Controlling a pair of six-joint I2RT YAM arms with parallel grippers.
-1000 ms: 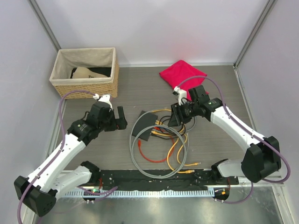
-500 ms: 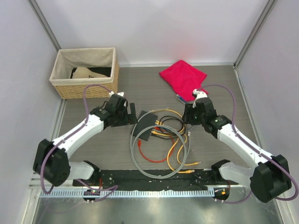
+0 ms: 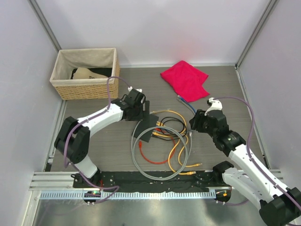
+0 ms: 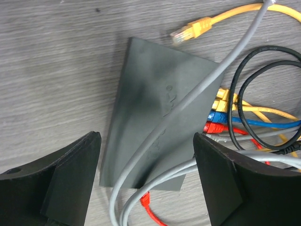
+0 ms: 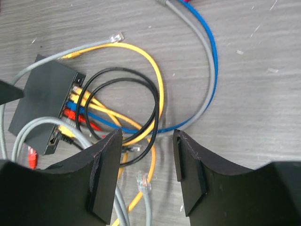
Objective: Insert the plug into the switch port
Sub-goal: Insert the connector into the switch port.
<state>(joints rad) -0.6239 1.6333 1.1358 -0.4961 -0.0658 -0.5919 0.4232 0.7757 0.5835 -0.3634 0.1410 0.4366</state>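
Grey cable coil (image 3: 132, 149) lies nearest on the table (image 3: 106, 150), same spot as a second ago, with red, orange and black leads tangled inside it

Right claw (image 3: 195, 123) (image 5: 148, 141) now sits right of the tangle; a second ago it was further in over the cables, nearer the switch, so it has pulled back right and near. Jaws partly apart, nothing between them, only cables on the table below

Switch (image 3: 146, 126) (image 4: 141, 94) (image 5: 44, 101) flat on the table at the left of the tangle, not moved; yellow, blue and red plugs sit in its right-side ports, grey cable draped across its top

Left claw (image 3: 142, 110) (image 4: 146, 141) was well left of the switch a second ago, now above its far-left edge. Jaws wide apart, straddling the switch from above, gripping nothing

Yellow plug (image 4: 190, 29) lies loose just beyond the switch's far edge

Red cloth (image 3: 186, 79) far right and basket (image 3: 84, 88) far left, both unchanged
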